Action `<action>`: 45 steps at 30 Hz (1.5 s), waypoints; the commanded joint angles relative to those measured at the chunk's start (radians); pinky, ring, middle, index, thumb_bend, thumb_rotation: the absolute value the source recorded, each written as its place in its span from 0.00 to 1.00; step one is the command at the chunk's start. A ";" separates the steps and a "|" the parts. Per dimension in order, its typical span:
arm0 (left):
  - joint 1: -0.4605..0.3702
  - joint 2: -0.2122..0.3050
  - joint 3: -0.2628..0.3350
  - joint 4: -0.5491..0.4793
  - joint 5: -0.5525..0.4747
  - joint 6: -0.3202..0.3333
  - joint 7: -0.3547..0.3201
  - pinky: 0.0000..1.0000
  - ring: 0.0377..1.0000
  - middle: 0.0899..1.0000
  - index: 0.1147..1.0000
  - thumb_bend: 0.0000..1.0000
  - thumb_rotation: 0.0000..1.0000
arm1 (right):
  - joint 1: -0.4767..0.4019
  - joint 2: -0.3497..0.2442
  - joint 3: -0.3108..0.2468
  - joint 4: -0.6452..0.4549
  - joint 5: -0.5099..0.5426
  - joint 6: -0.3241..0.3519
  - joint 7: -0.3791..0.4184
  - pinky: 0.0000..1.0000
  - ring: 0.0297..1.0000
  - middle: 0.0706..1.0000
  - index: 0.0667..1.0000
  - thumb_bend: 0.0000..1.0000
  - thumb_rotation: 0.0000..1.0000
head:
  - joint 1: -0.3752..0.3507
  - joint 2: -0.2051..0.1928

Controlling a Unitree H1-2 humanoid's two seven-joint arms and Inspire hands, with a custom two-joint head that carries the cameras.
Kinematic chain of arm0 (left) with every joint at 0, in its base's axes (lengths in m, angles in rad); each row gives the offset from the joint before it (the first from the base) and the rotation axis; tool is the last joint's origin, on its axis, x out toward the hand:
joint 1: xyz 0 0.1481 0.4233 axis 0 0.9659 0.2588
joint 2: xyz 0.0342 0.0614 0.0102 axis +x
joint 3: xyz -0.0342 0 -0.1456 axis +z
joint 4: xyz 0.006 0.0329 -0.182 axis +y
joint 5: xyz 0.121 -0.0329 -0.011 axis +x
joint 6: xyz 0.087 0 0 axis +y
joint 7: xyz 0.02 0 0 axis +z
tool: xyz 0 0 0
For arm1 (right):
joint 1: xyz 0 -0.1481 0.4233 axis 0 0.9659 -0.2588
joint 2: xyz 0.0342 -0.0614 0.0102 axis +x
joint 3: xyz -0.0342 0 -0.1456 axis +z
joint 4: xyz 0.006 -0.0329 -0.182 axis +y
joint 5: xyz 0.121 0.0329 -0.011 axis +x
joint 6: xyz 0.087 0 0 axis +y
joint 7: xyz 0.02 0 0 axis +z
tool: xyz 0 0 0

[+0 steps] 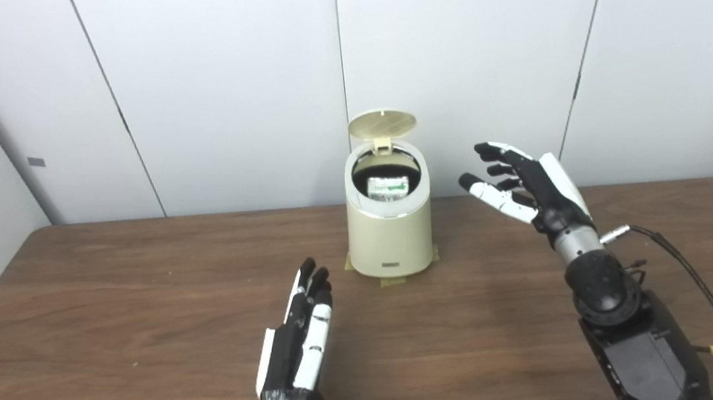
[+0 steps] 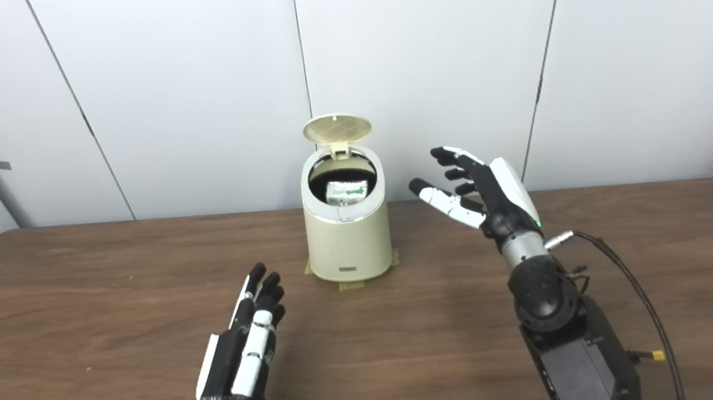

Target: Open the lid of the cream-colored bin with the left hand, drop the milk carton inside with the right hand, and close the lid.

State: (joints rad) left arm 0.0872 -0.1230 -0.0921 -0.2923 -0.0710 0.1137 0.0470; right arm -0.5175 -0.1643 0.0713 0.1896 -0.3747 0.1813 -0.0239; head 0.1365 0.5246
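the cream bin [image 1: 391, 236] stands at twelve o'clock on the wooden worktop [image 1: 112, 332], close to the back wall [image 1: 217, 75], on bits of tape [image 1: 394, 279]. its lid [image 1: 382, 123] is tipped up on the rear hinge, and the milk carton [image 1: 388, 187] already lies inside the dark opening, its green and white face just visible below the rim. so the only step left looks to be closing the lid.

the left hand [image 1: 297, 339] hovers low at about seven o'clock from the bin, fingers released and stretched forward together, grasping nothing. the right hand [image 1: 524, 186] is raised at three o'clock, near the bin but apart from it, fingers released and spread, also empty.

the risks from here, as i judge them: the lid stands well above and behind the left hand, so a reach that comes in too low could strike the bin's front wall and shove or tip it off its tape. a push on the lid from the side rather than from behind and above might drag the light bin backwards instead of swinging the lid down. if the carton sits high, the lid may not shut flush. the right hand's cable [image 1: 689, 271] could snag as it withdraws.
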 commanded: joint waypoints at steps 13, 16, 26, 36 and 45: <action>-0.022 0.011 0.044 -0.055 0.012 0.042 0.001 1.00 0.98 0.98 1.00 0.37 0.69 | 0.157 0.020 -0.098 -0.235 0.248 0.098 0.082 0.71 0.85 0.86 0.87 0.55 0.98 | -0.024 0.011; -0.024 0.017 0.053 -0.058 0.012 0.055 -0.003 1.00 0.98 0.97 1.00 0.37 0.68 | 0.192 0.045 -0.108 -0.254 0.283 0.109 0.074 0.74 0.86 0.88 0.88 0.56 0.98 | -0.030 0.016; -0.026 0.035 0.077 -0.069 0.038 0.098 -0.005 1.00 0.98 0.97 1.00 0.32 0.78 | 0.294 0.137 -0.158 -0.324 0.409 0.124 0.058 0.88 0.95 0.95 0.94 0.60 1.00 | -0.054 0.027; -0.032 0.058 0.116 -0.091 -0.002 0.147 -0.031 1.00 1.00 0.98 1.00 0.31 0.86 | 0.353 0.187 -0.171 -0.349 0.449 0.044 0.021 0.91 0.95 0.95 0.94 0.63 1.00 | -0.069 0.037; -0.046 0.085 0.157 -0.100 -0.033 0.171 -0.030 1.00 0.98 0.96 0.98 0.32 0.90 | 0.386 0.177 -0.143 -0.366 0.431 -0.005 0.022 0.93 0.96 0.96 0.94 0.63 1.00 | -0.071 0.034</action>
State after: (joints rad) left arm 0.0630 -0.0498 0.0660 -0.3550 -0.0953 0.2973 0.0261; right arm -0.1073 0.0150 -0.0750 -0.1341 0.0568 0.2288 -0.0040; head 0.0644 0.5584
